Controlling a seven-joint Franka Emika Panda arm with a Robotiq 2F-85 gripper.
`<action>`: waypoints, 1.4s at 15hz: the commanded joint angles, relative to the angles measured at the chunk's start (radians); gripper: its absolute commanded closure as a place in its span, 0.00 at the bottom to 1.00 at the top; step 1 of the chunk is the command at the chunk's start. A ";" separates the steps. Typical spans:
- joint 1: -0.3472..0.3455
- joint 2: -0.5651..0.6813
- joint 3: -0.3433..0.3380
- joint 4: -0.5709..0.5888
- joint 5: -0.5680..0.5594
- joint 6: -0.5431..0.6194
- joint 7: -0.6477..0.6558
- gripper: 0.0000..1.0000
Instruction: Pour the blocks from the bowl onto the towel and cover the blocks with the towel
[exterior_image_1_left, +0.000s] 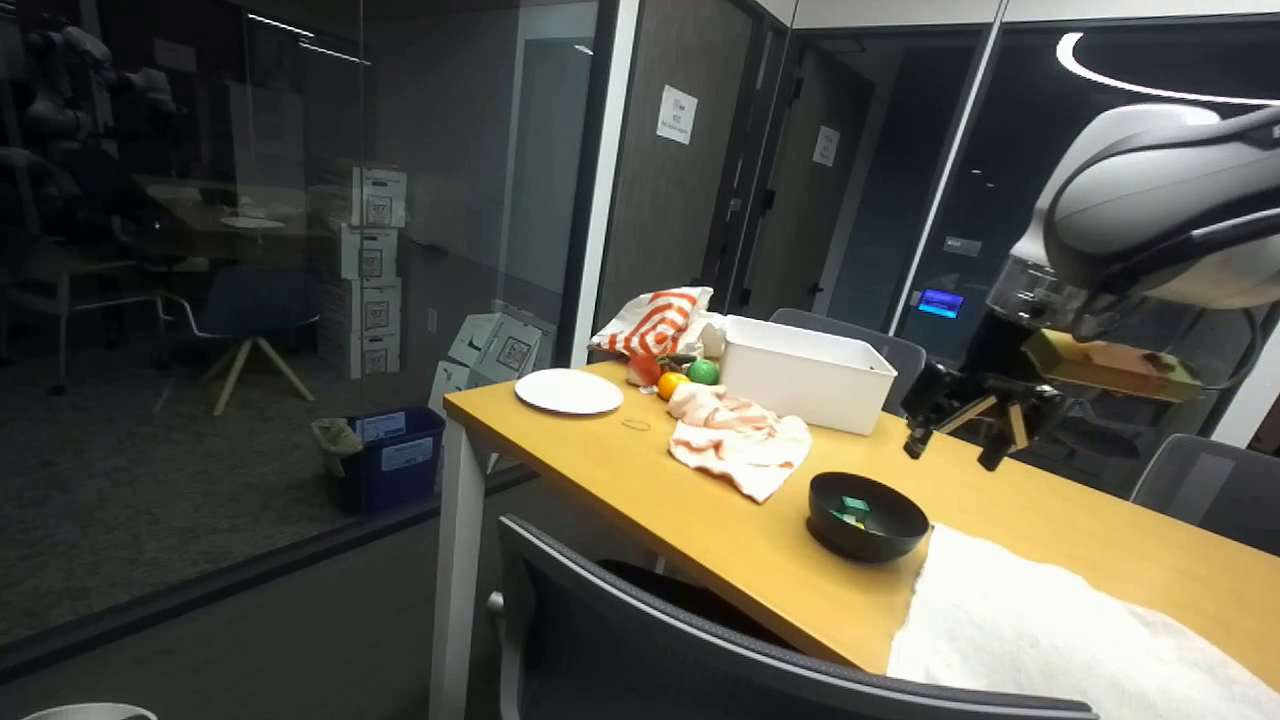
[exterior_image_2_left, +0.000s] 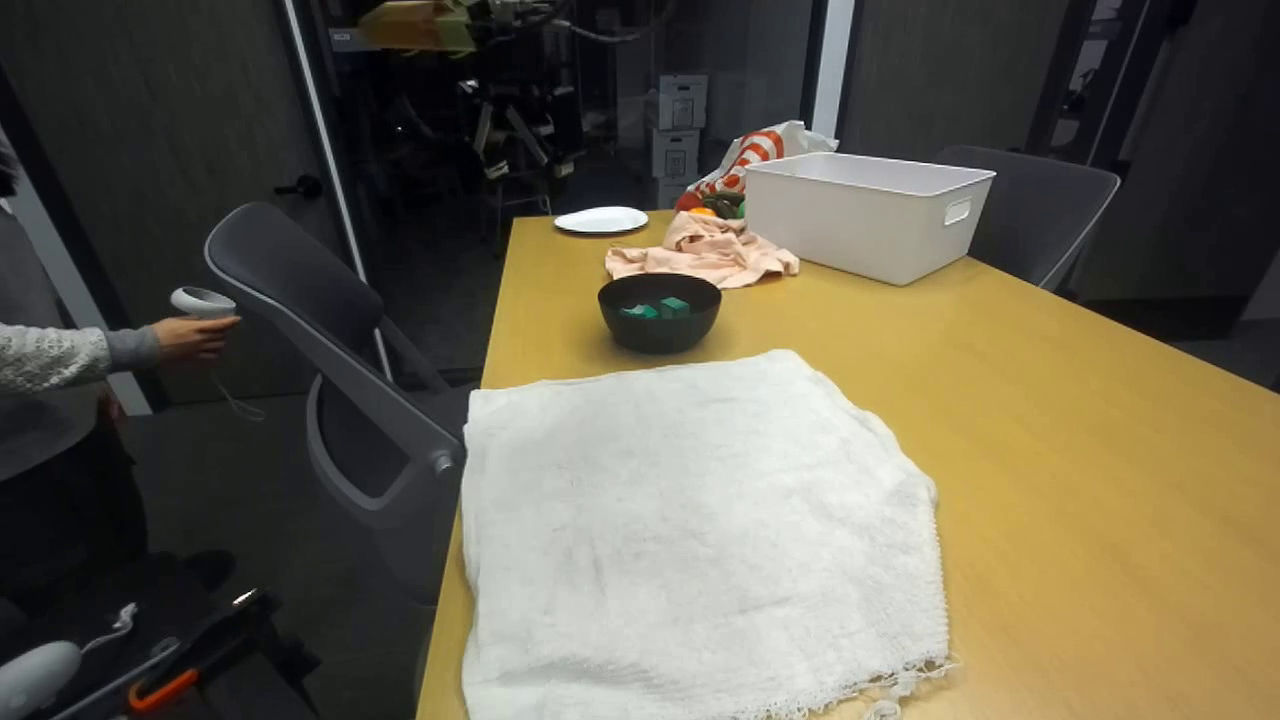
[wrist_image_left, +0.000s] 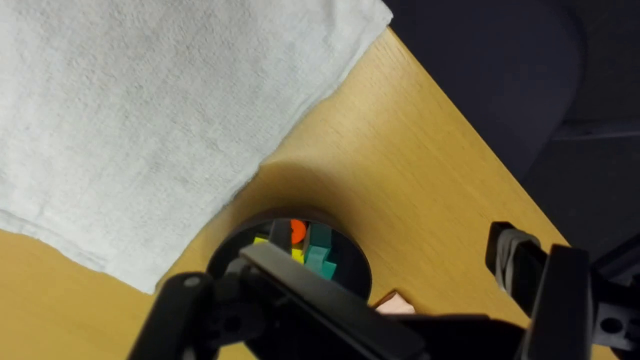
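Note:
A black bowl (exterior_image_1_left: 862, 548) stands upright on the table, also in an exterior view (exterior_image_2_left: 660, 338). Green blocks (exterior_image_2_left: 674, 306) lie in it. In the wrist view the bowl (wrist_image_left: 357, 272) holds green (wrist_image_left: 318, 252), yellow (wrist_image_left: 298, 254) and orange (wrist_image_left: 298, 231) pieces, partly hidden by a finger. A white towel (exterior_image_1_left: 1060, 620) lies spread flat beside the bowl, also in an exterior view (exterior_image_2_left: 700, 530) and the wrist view (wrist_image_left: 150, 100). My gripper (exterior_image_1_left: 952, 455) is open and empty, raised above the table near the bowl and apart from it; it also shows in an exterior view (exterior_image_2_left: 530, 168) and the wrist view (wrist_image_left: 392, 240).
A crumpled pinkish cloth (exterior_image_1_left: 740, 440) lies behind the bowl. A white bin (exterior_image_2_left: 860, 220), a white plate (exterior_image_1_left: 568, 391), toy produce (exterior_image_1_left: 672, 384) and a patterned bag (exterior_image_1_left: 655, 318) stand farther along. Chairs (exterior_image_2_left: 300, 290) flank the table (exterior_image_1_left: 560, 460). A person's hand (exterior_image_2_left: 195, 335) holds a controller.

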 joint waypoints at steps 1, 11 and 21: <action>0.028 0.201 0.000 0.217 -0.070 -0.005 -0.036 0.00; 0.058 0.582 -0.022 0.566 -0.116 -0.023 -0.226 0.00; 0.001 0.741 -0.014 0.715 -0.017 -0.041 -0.320 0.00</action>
